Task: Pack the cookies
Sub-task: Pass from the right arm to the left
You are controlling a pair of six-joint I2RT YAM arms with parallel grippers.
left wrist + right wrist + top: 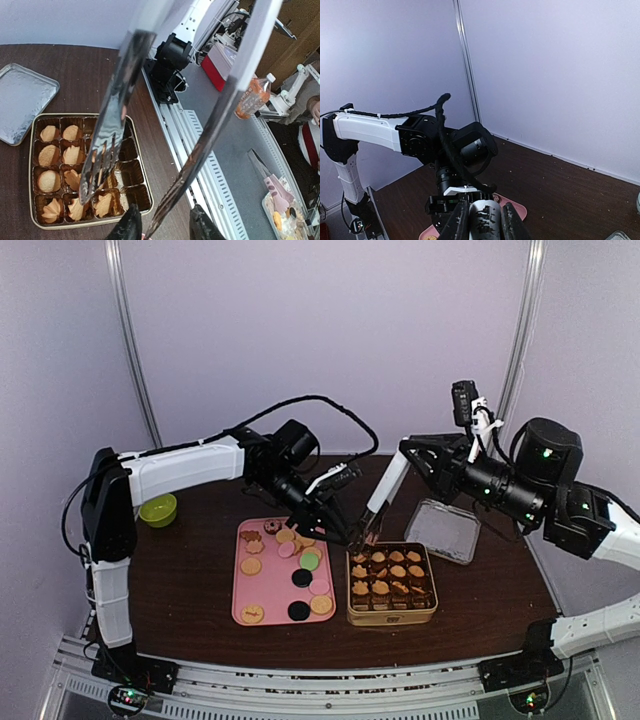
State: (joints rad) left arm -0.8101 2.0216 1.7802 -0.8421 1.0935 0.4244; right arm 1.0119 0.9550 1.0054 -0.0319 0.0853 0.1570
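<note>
Tan cookies (390, 578) fill most cups of a gold tin (350, 618), and its cups nearest the table's front edge are empty (131, 172). More cookies (300, 552), tan, pink, black and green, lie on a pink tray (240, 590). My right gripper (404, 454) (484, 217) is shut on the handle end of metal tongs (385, 495) (485, 226). The tongs' arms (112, 125) stand spread over the tin (32, 200) with nothing between them. My left gripper (345, 530) (165, 220) is open at the tongs' tips, one slotted tip between its fingers.
The tin's silver lid (443, 530) (22, 100) lies on the table to the right of the tin. A green bowl (157, 509) sits at the far left. The left arm's wrist fills the middle of the right wrist view, above a corner of the pink tray (519, 211).
</note>
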